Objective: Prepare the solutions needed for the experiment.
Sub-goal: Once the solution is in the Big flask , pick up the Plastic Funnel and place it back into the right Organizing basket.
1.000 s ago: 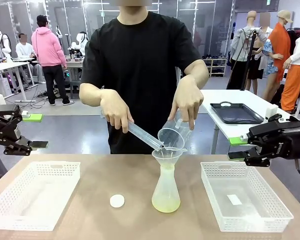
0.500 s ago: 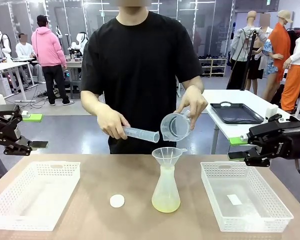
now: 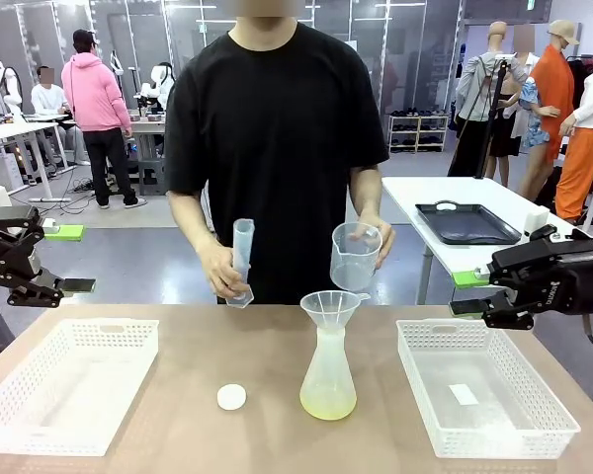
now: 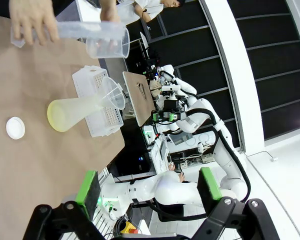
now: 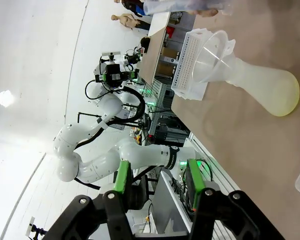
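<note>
Yellow-green solutions — well apart from right gripper

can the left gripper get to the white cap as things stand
Probably yes: the left gripper is open, the white cap lies uncovered, apart from the flask; only the low basket sits between them.

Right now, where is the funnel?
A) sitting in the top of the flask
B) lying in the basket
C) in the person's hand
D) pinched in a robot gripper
A: the clear funnel stands in the neck of the conical flask on the table, while the person holds a measuring cylinder and a beaker instead.
</note>
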`<state>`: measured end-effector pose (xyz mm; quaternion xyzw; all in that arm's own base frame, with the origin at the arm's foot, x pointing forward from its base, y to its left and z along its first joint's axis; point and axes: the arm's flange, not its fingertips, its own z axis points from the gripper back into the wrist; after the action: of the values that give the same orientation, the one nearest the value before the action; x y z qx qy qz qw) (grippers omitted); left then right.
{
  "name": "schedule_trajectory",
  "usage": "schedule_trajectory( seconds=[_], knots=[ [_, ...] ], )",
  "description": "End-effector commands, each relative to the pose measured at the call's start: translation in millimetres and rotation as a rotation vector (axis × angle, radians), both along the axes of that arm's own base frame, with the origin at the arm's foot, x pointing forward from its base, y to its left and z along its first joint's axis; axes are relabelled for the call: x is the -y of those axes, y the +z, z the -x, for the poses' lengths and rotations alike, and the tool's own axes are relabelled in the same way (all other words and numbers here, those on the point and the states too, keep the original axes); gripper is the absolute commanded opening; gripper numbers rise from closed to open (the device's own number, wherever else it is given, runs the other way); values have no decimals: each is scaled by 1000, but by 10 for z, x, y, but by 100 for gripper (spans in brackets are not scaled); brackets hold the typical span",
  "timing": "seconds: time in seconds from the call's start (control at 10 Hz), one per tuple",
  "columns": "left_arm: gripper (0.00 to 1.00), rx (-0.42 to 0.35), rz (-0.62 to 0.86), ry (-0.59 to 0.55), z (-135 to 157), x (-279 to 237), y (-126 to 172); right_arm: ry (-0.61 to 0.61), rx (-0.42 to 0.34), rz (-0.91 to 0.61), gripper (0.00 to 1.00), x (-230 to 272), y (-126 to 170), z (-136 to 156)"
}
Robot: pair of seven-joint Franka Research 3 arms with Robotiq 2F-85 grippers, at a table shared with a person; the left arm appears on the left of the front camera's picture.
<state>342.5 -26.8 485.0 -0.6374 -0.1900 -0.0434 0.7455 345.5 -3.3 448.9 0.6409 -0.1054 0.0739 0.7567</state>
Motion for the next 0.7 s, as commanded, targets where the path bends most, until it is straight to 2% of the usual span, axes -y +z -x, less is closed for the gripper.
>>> schedule_trajectory(
  seconds=[0.0,0.6],
  knots=[
    [100,-1,29,2,-15,22,33,-5,-7,-12,56,-15,44,-2],
    [100,-1,29,2,-15,22,33,-5,-7,-12,56,-15,44,-2]
  ],
)
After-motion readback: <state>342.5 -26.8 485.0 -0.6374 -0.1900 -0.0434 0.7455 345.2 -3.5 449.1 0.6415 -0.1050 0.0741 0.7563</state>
